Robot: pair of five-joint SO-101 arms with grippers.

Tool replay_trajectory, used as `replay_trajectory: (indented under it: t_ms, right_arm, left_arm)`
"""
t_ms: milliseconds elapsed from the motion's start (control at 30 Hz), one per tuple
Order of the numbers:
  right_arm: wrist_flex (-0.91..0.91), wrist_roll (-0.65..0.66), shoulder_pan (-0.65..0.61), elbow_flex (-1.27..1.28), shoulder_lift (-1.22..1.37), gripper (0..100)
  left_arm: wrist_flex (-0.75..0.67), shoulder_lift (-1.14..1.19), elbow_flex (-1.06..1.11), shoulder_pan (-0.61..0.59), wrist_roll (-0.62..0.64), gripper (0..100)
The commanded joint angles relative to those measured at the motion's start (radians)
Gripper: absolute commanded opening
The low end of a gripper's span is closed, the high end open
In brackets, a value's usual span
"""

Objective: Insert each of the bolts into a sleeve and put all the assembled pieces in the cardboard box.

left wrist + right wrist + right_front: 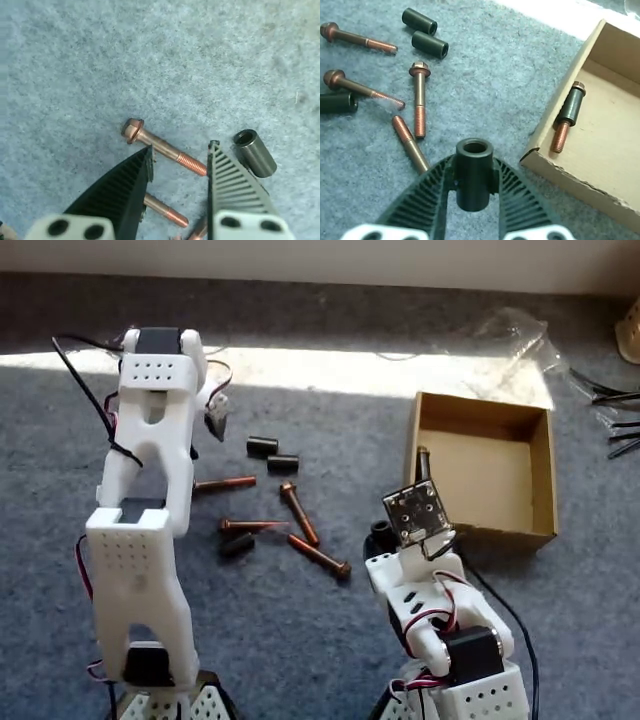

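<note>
my right claw [474,161] clamps a black sleeve [474,182], near the cardboard box [610,145] holding one assembled piece [569,111]. my left claw [182,146] hangs open over a loose bolt [161,145] on grey carpet [150,60].

The cardboard box [486,410] is brown, shallow and open-topped. Beside it, on the grey carpet [300,640], four copper flanged bolts [299,513] lie scattered at different angles, all bare. Farther from the box, two black sleeves [263,447] lie side by side, and a third sleeve [237,544] lies just beside one bolt. A fourth sleeve [474,175], its bore open, sits clamped in the right claw [474,162] near the box's corner. Inside the box, against the wall facing the loose parts, lies one assembled piece [568,116], with the head and threaded tip protruding.
</note>
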Motion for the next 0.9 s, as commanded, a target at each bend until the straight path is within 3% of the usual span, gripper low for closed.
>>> replay_trajectory:
  t_ms: [0,67,267,667,867]
  right_arm:
    - [-0.036,0.012,0.013,-0.010,-0.008,0.4]
    - [-0.036,0.012,0.013,-0.010,-0.008,0.4]
    - [-0.031,0.012,0.013,-0.010,-0.008,0.4]
    - [-0.031,0.012,0.013,-0.010,-0.008,0.4]
    - [-0.031,0.012,0.013,-0.010,-0.008,0.4]
  left_arm:
    - [0.012,-0.225,0.142,0.058,0.055,17]
    - [0.008,-0.286,0.211,0.074,0.066,17]
    - [0.008,-0.332,0.355,0.071,0.252,17]
    - [-0.126,-0.332,0.490,0.067,0.267,17]
    - [-0.137,-0.331,0.492,0.071,0.450,17]
